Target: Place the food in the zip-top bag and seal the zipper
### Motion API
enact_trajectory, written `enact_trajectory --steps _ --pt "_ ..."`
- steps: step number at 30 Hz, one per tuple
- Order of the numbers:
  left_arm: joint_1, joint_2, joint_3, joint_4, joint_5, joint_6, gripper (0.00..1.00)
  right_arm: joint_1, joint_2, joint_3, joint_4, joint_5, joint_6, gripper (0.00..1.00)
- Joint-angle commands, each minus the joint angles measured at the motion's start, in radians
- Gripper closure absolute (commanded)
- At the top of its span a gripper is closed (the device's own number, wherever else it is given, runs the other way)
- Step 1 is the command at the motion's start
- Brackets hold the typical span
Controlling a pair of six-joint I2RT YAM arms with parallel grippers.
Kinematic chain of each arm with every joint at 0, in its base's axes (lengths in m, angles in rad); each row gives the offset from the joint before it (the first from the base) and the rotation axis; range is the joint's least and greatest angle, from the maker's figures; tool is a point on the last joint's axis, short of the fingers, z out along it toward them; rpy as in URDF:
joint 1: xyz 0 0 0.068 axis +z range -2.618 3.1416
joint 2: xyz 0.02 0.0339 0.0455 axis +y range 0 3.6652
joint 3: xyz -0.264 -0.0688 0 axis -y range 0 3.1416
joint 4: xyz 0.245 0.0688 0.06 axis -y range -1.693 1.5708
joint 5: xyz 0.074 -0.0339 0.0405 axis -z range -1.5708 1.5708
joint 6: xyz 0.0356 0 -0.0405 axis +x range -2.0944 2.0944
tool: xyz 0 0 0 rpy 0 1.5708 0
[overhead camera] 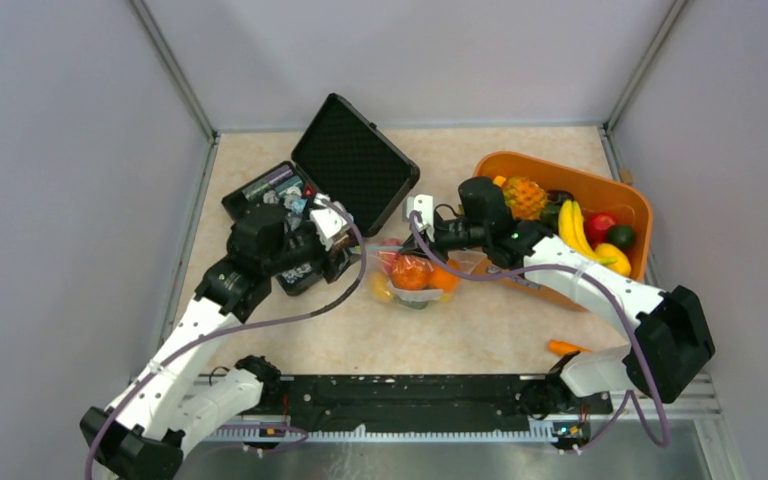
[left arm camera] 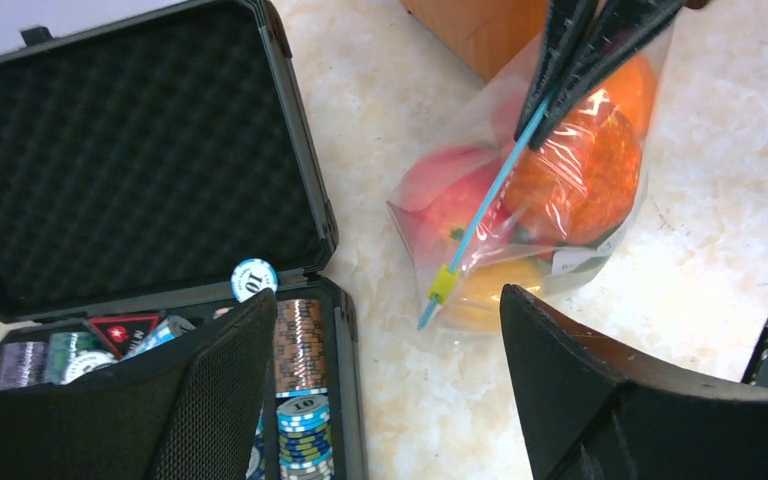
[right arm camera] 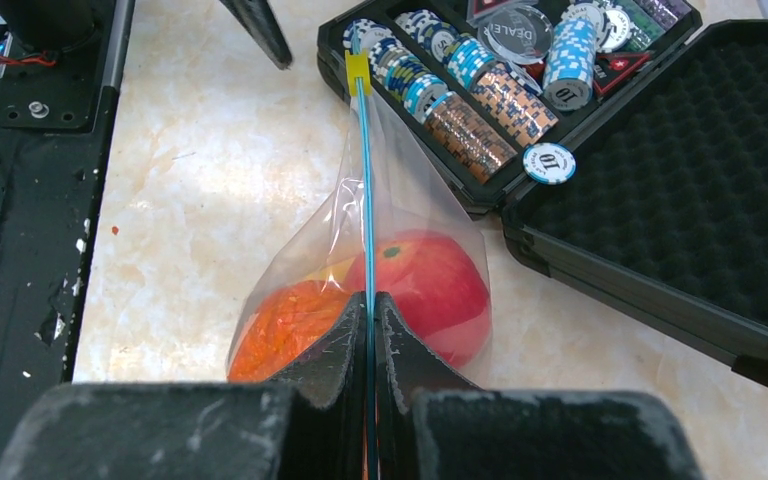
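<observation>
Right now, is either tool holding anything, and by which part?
The right tool is pinching the bag by its blue zipper strip, toward the end away from the yellow slider. The left tool stands open, holding nothing.

"10" on a loose white chip; seemingly "DEALER" on a disc

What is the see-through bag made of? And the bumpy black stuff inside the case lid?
The zip-top bag looks like thin shiny plastic: it wrinkles, and the food shows through. The lid lining is probably matte foam, judging by its bumps.
</observation>
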Motion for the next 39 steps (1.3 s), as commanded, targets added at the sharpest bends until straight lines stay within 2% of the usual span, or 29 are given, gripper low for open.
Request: enact_trajectory --steps 1,5,8,10,14,20,22,28,33,37,38,39 --pt "0.03 0.085 0.113 0.054 0.043 -0.125 0.17 -0.008 -0.041 0.002 0.039 -0.021 0.012 1.0" --pt "0.043 0.157 0.188 0.068 0.099 -0.234 0.17 -0.008 -0.038 0.002 0.043 -0.018 0.014 1.0" --pt "0.043 0.177 0.187 0.077 0.177 -0.278 0.18 -0.008 -0.04 0.002 0.047 -0.015 0.021 1.0" --pt "0.042 0.181 0.178 0.083 0.18 -0.322 0.2 -0.008 -0.045 0.003 0.048 -0.012 0.027 1.0" --pt "0.046 0.16 0.147 0.107 0.124 -0.394 0.19 -0.007 -0.055 0.04 -0.042 -0.127 -0.012 1.0" --pt "0.048 0.06 0.083 0.229 -0.06 -0.445 0.02 0.003 -0.113 0.095 -0.202 -0.274 -0.078 1.0" --pt "0.049 0.04 0.075 0.241 -0.101 -0.45 0.01 0.015 -0.129 0.131 -0.286 -0.328 -0.126 1.0" --pt "0.049 0.01 0.027 0.3 -0.21 -0.477 0.01 0.052 -0.143 0.19 -0.446 -0.361 -0.177 1.0" --pt "0.049 0.0 0.017 0.291 -0.237 -0.469 0.01 0.051 -0.08 0.16 -0.378 -0.279 -0.095 1.0" --pt "0.049 -0.021 0.001 0.283 -0.207 -0.442 0.01 0.052 0.094 0.22 -0.384 -0.163 -0.02 1.0" --pt "0.049 -0.027 -0.005 0.283 -0.211 -0.442 0.01 0.053 0.141 0.248 -0.399 -0.121 -0.007 0.99" --pt "0.049 -0.032 -0.01 0.283 -0.218 -0.443 0.01 0.052 0.187 0.28 -0.409 -0.076 0.014 0.92"
